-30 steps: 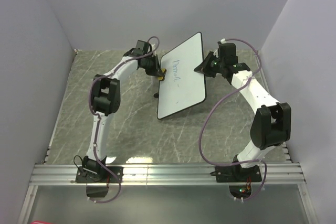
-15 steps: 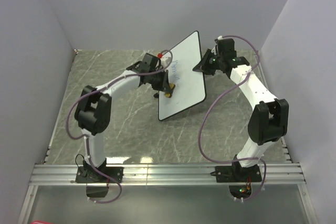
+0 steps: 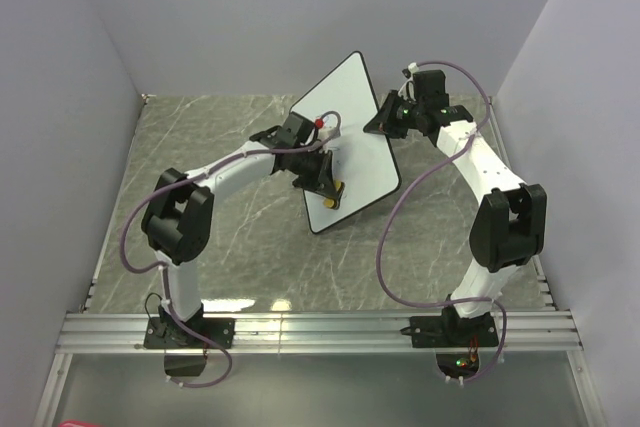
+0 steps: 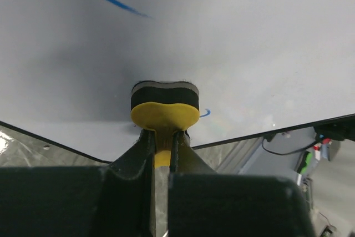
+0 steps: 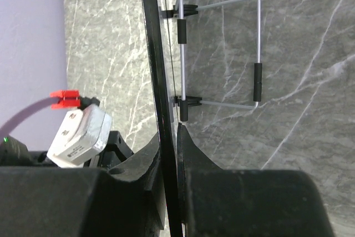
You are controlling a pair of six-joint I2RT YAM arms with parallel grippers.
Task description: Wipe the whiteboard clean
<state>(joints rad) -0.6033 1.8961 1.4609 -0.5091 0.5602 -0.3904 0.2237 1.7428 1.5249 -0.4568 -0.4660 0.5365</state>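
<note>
As your left fingers (image 4: 145,145) — clamped on the yellow eraser (image 4: 164,116) — swept toward 6 o'clock, most scribble left the whiteboard (image 3: 355,112), tilted at the desk (image 3: 230,237) centre, edge pinched by your right fingers (image 5: 191,154); some blue strokes (image 4: 113,1) remained.

Our left arm (image 3: 180,222): base at near left, elbow raised, forearm reaching right and toward far side, wrist bent down. We see left gripper (image 3: 333,187) with fingers pinched tight on yellow eraser (image 4: 165,112), only narrow slit between them in wrist view.

Our right arm (image 3: 505,227): base at near right, elbow high near right wall, forearm angled far and left. We see right gripper (image 3: 376,127) pointing left, fingers clamped from both sides on edge of whiteboard (image 3: 345,107).
</note>
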